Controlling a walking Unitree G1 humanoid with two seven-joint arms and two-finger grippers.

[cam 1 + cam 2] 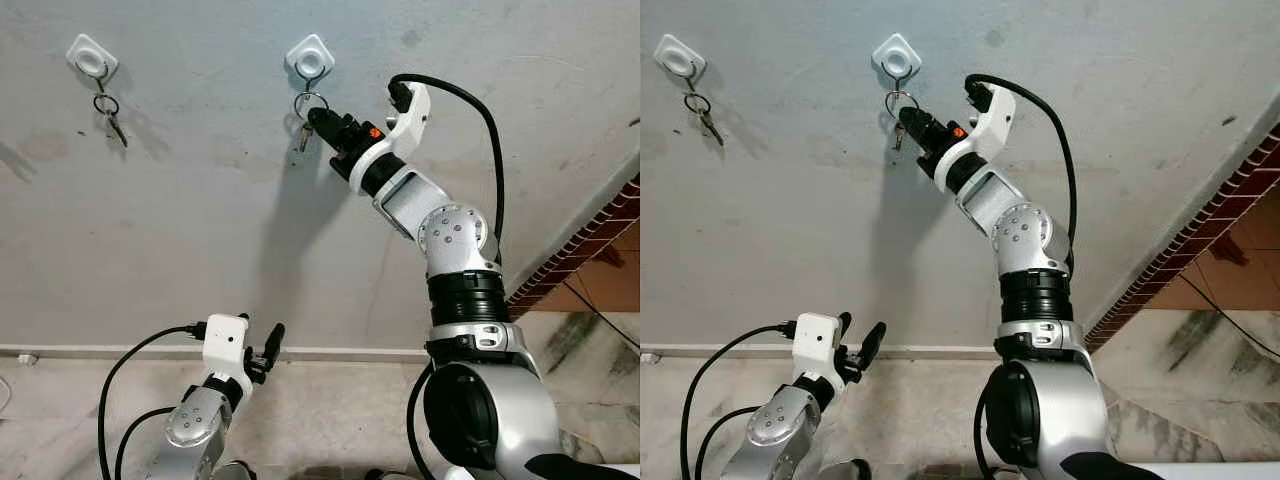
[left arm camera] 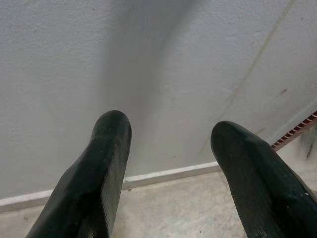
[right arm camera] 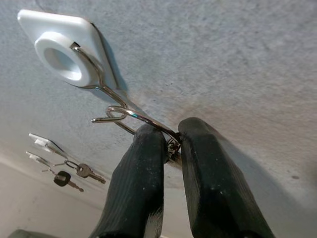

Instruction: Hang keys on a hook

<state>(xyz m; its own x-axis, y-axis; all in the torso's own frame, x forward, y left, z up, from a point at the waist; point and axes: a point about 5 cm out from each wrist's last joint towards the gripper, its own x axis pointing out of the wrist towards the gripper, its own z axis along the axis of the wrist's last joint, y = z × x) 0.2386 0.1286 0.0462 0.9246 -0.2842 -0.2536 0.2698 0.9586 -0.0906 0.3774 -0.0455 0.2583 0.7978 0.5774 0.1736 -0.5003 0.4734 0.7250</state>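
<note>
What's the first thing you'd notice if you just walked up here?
The right claw, raised high to the wall, pinches a key ring at a white hook. Further left, another white hook already holds keys. The left claw waits low and open.

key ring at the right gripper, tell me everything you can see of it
The key ring is a thin loop of shiny silver wire, looped onto the metal prong of the white hook on the grey wall. The right gripper has its black fingers shut on the ring's lower part, where small keys hang, mostly hidden.
</note>
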